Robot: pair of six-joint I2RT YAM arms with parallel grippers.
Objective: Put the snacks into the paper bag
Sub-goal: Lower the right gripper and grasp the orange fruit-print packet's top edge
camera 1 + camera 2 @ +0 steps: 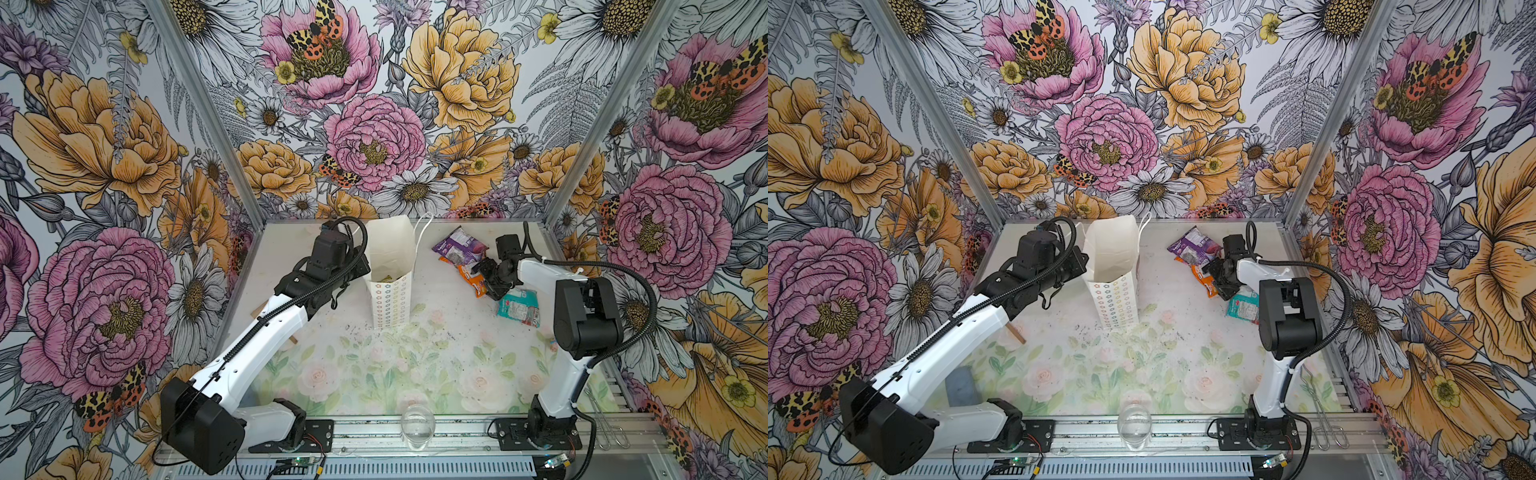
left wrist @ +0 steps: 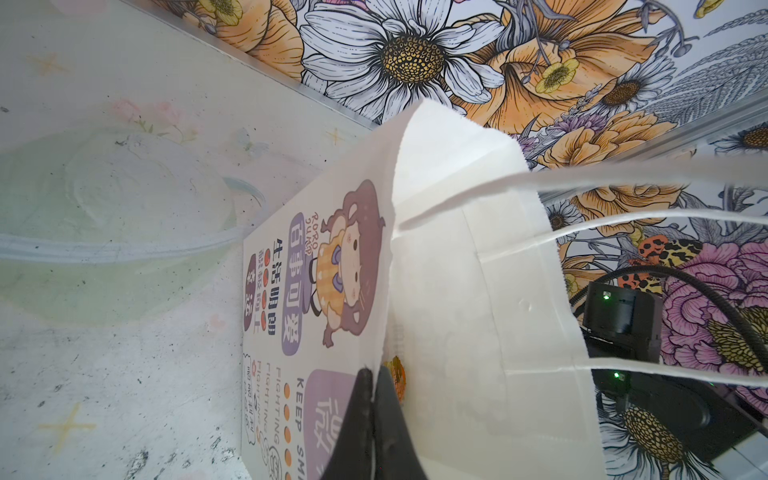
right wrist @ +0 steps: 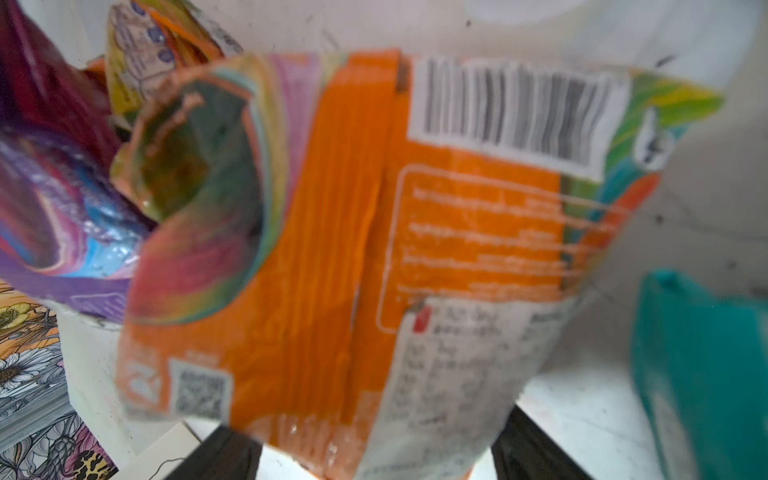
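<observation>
We see the table (image 1: 332,374), and on it the paper bag (image 1: 392,301) standing upright toward the back, left of middle, its mouth open. The left gripper (image 2: 374,386) is pinched tight on the bag's rim, 1 finger on each side of the wall. The right gripper (image 3: 374,453) stands wide apart astride 1 orange packet (image 1: 471,281) lying right of the bag; we cannot tell whether its pads touch it. A purple packet (image 1: 459,245) lies just behind it and a teal packet (image 1: 519,307) just in front. A yellowish packet (image 1: 387,277) shows inside the bag.
</observation>
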